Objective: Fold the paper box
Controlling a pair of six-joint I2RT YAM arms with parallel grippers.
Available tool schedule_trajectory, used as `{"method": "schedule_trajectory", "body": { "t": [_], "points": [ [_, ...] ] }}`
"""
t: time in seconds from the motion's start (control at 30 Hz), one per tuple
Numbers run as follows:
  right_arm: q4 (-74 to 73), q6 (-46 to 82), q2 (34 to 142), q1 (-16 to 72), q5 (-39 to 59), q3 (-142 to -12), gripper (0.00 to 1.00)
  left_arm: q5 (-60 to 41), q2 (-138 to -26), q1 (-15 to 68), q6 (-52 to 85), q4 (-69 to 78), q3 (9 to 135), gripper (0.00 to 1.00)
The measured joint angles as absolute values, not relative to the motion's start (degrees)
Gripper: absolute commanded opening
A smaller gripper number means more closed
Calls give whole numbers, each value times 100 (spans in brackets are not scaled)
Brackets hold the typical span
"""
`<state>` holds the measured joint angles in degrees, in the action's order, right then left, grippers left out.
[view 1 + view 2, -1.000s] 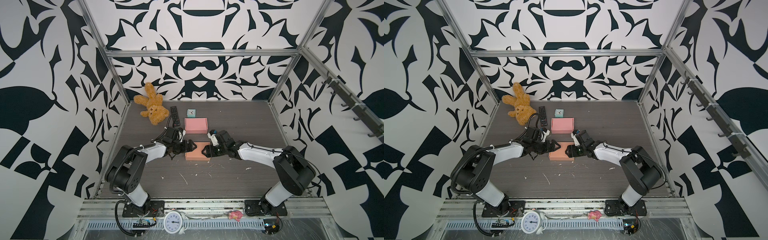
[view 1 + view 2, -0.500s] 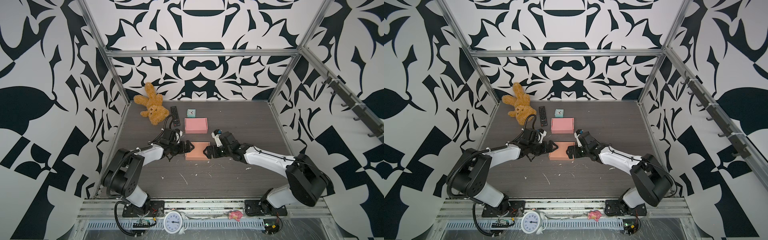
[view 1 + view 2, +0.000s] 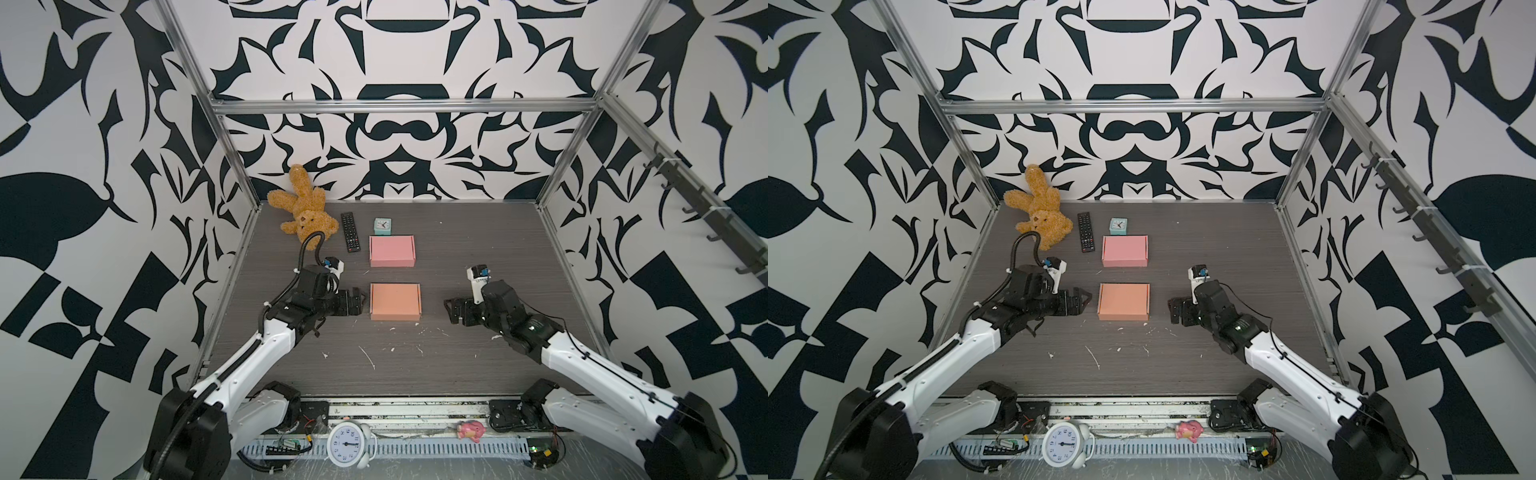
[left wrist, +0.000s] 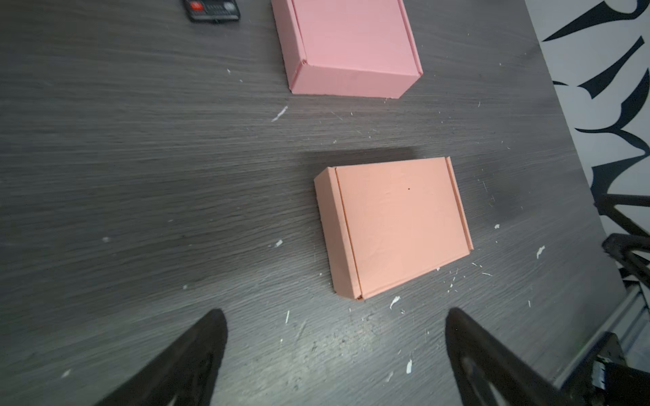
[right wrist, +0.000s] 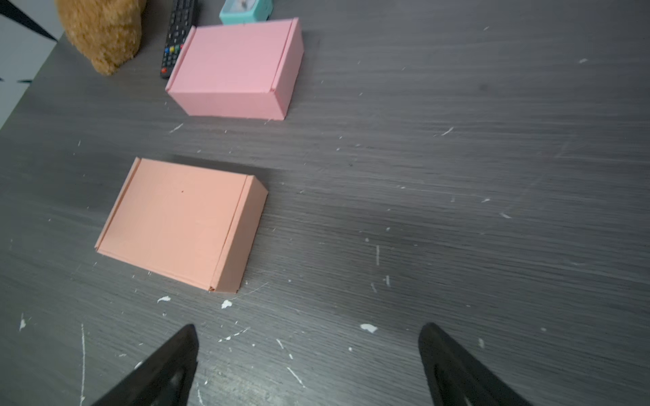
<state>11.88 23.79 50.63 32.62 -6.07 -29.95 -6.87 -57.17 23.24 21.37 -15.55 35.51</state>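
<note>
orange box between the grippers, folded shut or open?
Folded shut. The orange box sits as a closed cuboid, lid flat on top with its side edges tucked; no flap stands up in any view.

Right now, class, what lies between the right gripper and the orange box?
Only bare table with a few white scraps. The right gripper stands clear of the orange box, as both top views and the right wrist view show.

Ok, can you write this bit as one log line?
orange box: folded shut | left hand: open, empty | right hand: open, empty
</note>
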Motion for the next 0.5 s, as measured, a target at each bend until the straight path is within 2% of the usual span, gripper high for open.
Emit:
{"method": "schedule_trajectory", "body": {
  "t": [0.23, 0.5],
  "points": [
    [1315, 2268, 3804, 3068, -1865, -2604, 100, 731, -4257, 2318, 2366, -1697, 2941, 99],
    [1059, 1955, 3479, 3057, -3225, -2403, 100, 1811, -3997, 2320, 2078, -1621, 2729, 99]
  ]
}}
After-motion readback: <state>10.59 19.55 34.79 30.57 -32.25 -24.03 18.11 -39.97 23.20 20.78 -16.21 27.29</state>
